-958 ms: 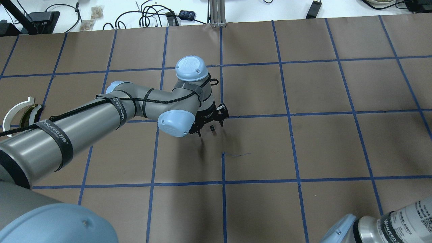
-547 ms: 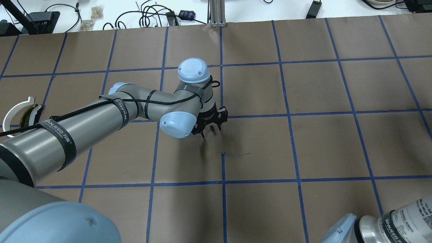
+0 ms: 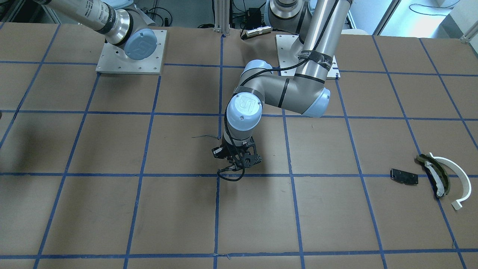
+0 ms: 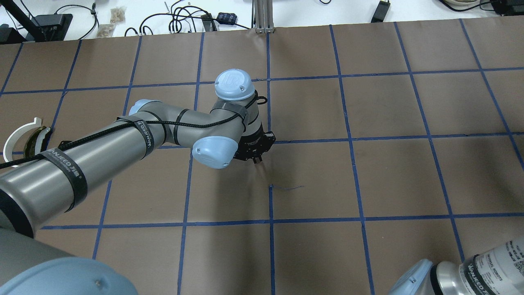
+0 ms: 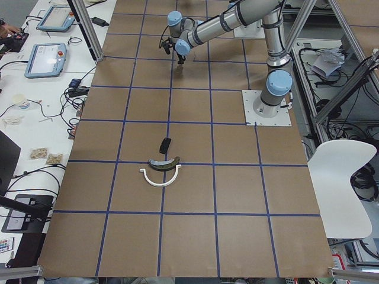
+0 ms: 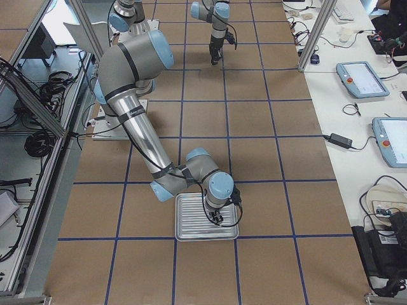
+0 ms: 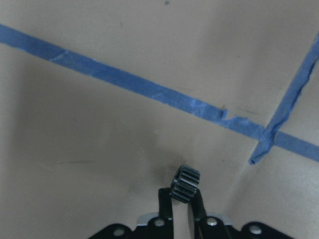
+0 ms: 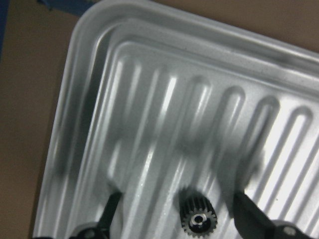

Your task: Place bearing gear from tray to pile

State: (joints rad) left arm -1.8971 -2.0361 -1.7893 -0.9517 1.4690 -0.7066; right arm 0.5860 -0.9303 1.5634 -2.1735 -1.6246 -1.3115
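Note:
My left gripper (image 7: pixel 185 199) is shut on a small black toothed gear (image 7: pixel 185 183), held just over the brown paper near a blue tape crossing. It shows mid-table in the overhead view (image 4: pixel 258 159) and the front view (image 3: pixel 236 164). The pile lies far off at the table's left end: a white half-ring arc (image 3: pixel 458 178), an olive-and-black curved piece (image 3: pixel 433 169) and a flat black plate (image 3: pixel 404 176). My right gripper (image 8: pixel 177 219) is open, its fingers either side of a second black gear (image 8: pixel 198 218) lying in the ribbed metal tray (image 8: pixel 84 74).
The tray (image 6: pixel 191 230) sits at the table's right end, under my right wrist. My left forearm (image 4: pixel 102 155) reaches across the left half of the table, clear of the pile's white arc (image 4: pixel 16 137). Cables and boxes lie beyond the far edge.
The left gripper's fingers, apart in the earlier frames, have closed together. The left wrist shifted only slightly. The right arm has lowered a little.

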